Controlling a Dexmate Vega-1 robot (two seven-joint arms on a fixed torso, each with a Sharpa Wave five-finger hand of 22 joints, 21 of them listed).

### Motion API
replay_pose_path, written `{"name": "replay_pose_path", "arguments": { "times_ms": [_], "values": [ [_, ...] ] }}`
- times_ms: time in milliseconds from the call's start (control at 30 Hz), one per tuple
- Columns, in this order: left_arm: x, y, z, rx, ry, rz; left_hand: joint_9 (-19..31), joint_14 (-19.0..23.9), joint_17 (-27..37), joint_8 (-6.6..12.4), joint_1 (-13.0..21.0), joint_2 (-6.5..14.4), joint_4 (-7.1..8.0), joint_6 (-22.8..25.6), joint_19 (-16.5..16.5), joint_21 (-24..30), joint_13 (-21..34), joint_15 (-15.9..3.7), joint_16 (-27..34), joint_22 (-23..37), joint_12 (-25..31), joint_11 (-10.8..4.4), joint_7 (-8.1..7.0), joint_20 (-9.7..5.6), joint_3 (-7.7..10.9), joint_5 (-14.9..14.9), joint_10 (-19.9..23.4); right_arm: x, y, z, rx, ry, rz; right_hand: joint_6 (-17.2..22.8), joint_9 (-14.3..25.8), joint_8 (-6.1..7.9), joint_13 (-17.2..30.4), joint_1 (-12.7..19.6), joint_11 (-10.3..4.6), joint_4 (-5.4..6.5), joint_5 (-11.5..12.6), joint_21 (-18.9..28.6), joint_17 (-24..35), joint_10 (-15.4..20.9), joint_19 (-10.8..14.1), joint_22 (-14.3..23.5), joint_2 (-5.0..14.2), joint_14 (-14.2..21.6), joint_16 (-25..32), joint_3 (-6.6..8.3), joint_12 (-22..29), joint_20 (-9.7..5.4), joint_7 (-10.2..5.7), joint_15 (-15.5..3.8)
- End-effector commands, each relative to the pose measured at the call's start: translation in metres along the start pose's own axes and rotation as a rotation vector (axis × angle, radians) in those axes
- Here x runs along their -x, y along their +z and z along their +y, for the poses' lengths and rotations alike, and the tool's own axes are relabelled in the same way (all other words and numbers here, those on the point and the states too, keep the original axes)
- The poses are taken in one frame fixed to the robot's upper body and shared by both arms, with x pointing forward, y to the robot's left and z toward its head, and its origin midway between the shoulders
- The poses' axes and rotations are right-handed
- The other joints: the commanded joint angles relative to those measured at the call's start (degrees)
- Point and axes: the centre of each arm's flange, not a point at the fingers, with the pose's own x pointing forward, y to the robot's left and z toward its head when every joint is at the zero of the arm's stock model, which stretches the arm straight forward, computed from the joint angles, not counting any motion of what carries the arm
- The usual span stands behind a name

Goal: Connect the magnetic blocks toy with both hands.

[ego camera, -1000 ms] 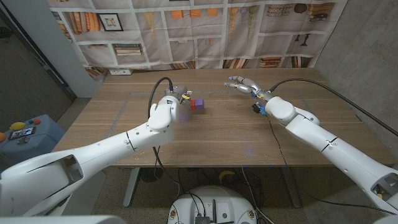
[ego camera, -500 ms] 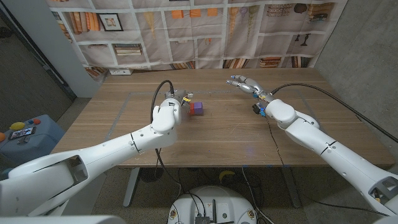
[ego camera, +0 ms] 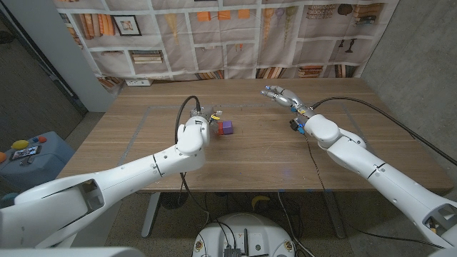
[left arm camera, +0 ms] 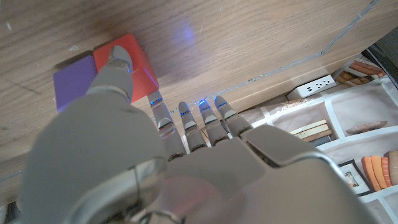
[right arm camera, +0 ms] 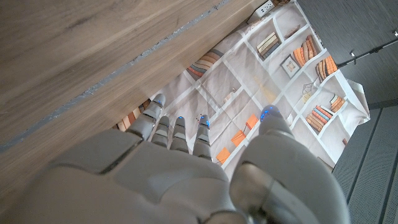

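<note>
A red block and a purple block lie side by side and touching on the wooden table. In the head view the purple block shows just right of my left hand. The left hand reaches over the pair, its thumb tip touching the red block's top and its other fingers stretched out apart past the blocks, holding the red block between thumb and index finger. My right hand hovers over the far right part of the table with its fingers extended and nothing in it.
A printed bookshelf backdrop hangs behind the table's far edge, with a white wall socket at its left. A black cable runs along the right arm over the table. Bare wood lies between the two hands.
My left hand has moved down a little, onto the blocks, and the pair has slid slightly towards me. The right hand has barely moved.
</note>
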Motion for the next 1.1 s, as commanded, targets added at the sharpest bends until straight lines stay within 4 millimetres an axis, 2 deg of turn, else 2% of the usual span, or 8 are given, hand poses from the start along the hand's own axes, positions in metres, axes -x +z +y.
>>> {"name": "replay_pose_path", "arguments": {
  "times_ms": [33, 167, 300, 367, 633, 900, 1000, 1100],
  "values": [
    [-0.001, -0.002, -0.004, 0.013, -0.027, 0.014, 0.8, -0.5, 0.2, -1.08, -3.1, 2.3, 0.6, 2.9, -0.4, 0.0, -0.3, -2.7, 0.1, 0.0, 0.2, 0.34, 0.18, 0.44, 0.59, 0.5, -1.2, 0.0, -0.001, 0.001, -0.017, -0.007, -0.002, 0.6, 0.1, -0.23, 0.2, -0.3, 0.05, -0.41, -0.1, -0.1, 0.0, 0.2, 0.3, 0.2, 0.4, 0.5, 0.1, 0.06, 0.0, -0.11, -0.18, 0.14],
    [0.0, -0.004, -0.001, 0.023, -0.042, 0.015, 0.5, -1.3, 0.1, -2.11, -3.7, 1.9, 0.6, 1.7, -1.1, -0.1, -0.7, -2.46, 0.0, 0.0, 0.2, 0.86, 0.23, 0.27, 0.39, 0.4, -2.1, 0.0, -0.002, 0.001, -0.019, -0.01, -0.003, 0.7, 0.1, -0.31, 0.1, -0.4, -0.11, -0.48, -0.1, -0.1, -0.1, 0.3, 0.4, 0.2, 0.51, 0.6, 0.1, 0.08, 0.0, -0.11, -0.21, 0.16],
    [0.001, -0.006, 0.002, 0.024, -0.05, 0.014, 0.1, -2.8, 0.1, -4.86, -4.4, 1.8, 0.74, -2.5, -2.1, -0.2, -1.3, -1.55, -0.1, 0.0, 0.1, 1.75, 1.45, 0.79, 0.3, 0.5, -4.1, -0.001, -0.002, 0.001, -0.018, -0.01, -0.002, 0.7, 0.0, -0.39, 0.1, -0.4, -0.15, -0.54, -0.1, -0.1, -0.1, 0.4, 0.4, 0.2, 0.6, 0.6, 0.1, 0.1, 0.0, -0.13, -0.29, 0.12],
    [0.001, -0.006, 0.004, 0.026, -0.057, 0.008, 0.0, -3.2, 0.1, -5.66, -4.7, 1.5, 0.72, -3.6, -2.4, -0.3, -1.5, -1.54, -0.1, 0.0, 0.2, 1.7, 1.6, 0.81, 0.2, 0.5, -4.5, -0.001, -0.002, 0.001, -0.019, -0.011, -0.001, 0.8, 0.0, -0.44, 0.0, -0.4, -0.19, -0.58, -0.1, -0.1, -0.2, 0.4, 0.4, 0.2, 0.65, 0.7, 0.2, 0.11, 0.0, -0.15, -0.29, 0.11],
    [0.003, -0.006, 0.01, 0.018, -0.07, -0.008, -0.1, -4.6, 0.1, -7.03, -5.8, 0.8, 0.81, -4.7, -3.6, -0.4, -1.8, -0.89, -0.2, 0.0, 0.2, 2.63, 1.79, 0.88, -0.21, 0.5, -6.1, -0.002, -0.003, 0.002, -0.024, -0.011, 0.002, 0.8, 0.0, -0.68, -0.1, -0.5, -0.17, -0.75, -0.2, -0.1, -0.3, 0.5, 0.6, 0.2, 0.81, 0.9, 0.2, 0.14, -0.1, -0.05, -0.37, 0.26],
    [0.002, -0.005, 0.016, 0.014, -0.08, -0.013, -0.2, -6.3, 0.1, -10.16, -7.1, 0.3, 0.95, -8.9, -5.2, -0.5, -2.2, 0.45, -0.1, 0.0, 0.3, 3.78, 3.27, 1.84, -0.48, 0.5, -8.1, -0.004, -0.004, 0.002, -0.025, -0.014, 0.006, 0.8, 0.0, -0.91, -0.1, -0.5, -0.32, -0.89, -0.2, -0.1, -0.4, 0.5, 0.7, 0.2, 0.91, 1.0, 0.2, 0.14, -0.2, 0.18, -0.45, 0.38],
    [0.002, -0.006, 0.018, 0.01, -0.081, -0.016, -0.2, -6.6, 0.1, -10.39, -7.3, 0.2, 0.98, -9.0, -5.2, -0.4, -2.3, 0.38, -0.1, 0.0, 0.4, 3.67, 3.27, 1.63, -0.51, 0.4, -8.1, -0.004, -0.004, 0.002, -0.025, -0.015, 0.008, 0.8, 0.0, -1.0, -0.2, -0.6, -0.33, -0.96, -0.2, -0.2, -0.5, 0.5, 0.8, 0.2, 0.95, 1.0, 0.2, 0.14, -0.2, 0.29, -0.55, 0.4],
    [0.003, -0.008, 0.02, 0.014, -0.083, -0.01, -0.3, -7.0, 0.1, -11.48, -8.0, 0.0, 1.09, -10.4, -5.7, -0.4, -2.4, 0.55, -0.1, 0.0, 0.5, 3.97, 3.46, 1.75, -0.73, 0.4, -8.6, -0.004, -0.004, 0.002, -0.026, -0.018, 0.011, 0.8, 0.0, -1.06, -0.2, -0.6, -0.2, -1.0, -0.2, -0.2, -0.5, 0.5, 0.8, 0.2, 0.98, 1.1, 0.2, 0.14, -0.3, 0.35, -0.56, 0.44]
  ]
}}
